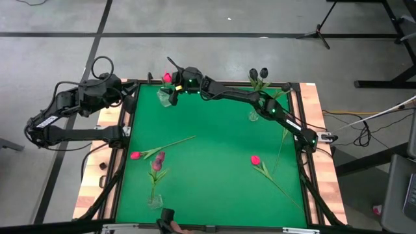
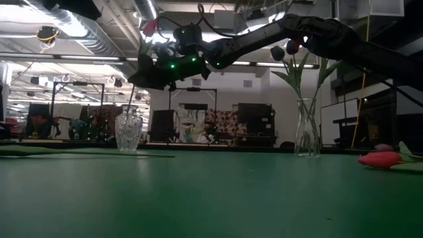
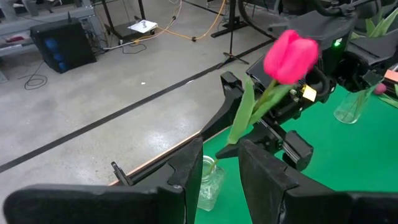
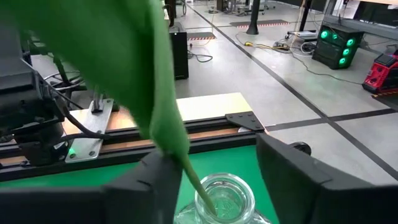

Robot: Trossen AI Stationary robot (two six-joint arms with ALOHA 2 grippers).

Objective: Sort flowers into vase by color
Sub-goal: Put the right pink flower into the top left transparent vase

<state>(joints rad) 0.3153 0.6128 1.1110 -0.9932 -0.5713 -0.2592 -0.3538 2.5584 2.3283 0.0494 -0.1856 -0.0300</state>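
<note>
your right end effector (image 1: 174,83), fingers parted, drops 1 pink tulip (image 1: 168,77) into the corner vase (image 1: 165,98); 2 dark tulips (image 1: 258,74) vased, 3 left on the worktop (image 1: 214,149).

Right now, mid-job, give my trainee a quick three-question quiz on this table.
1. True or false: the right gripper is above the far-left vase.
2. What colour is the tulip at that gripper? A pink, B black, C white.
3. Fill in: the two dark tulips stand in the far-___ vase.

Key: 1 true; 2 A; 3 right.
</note>
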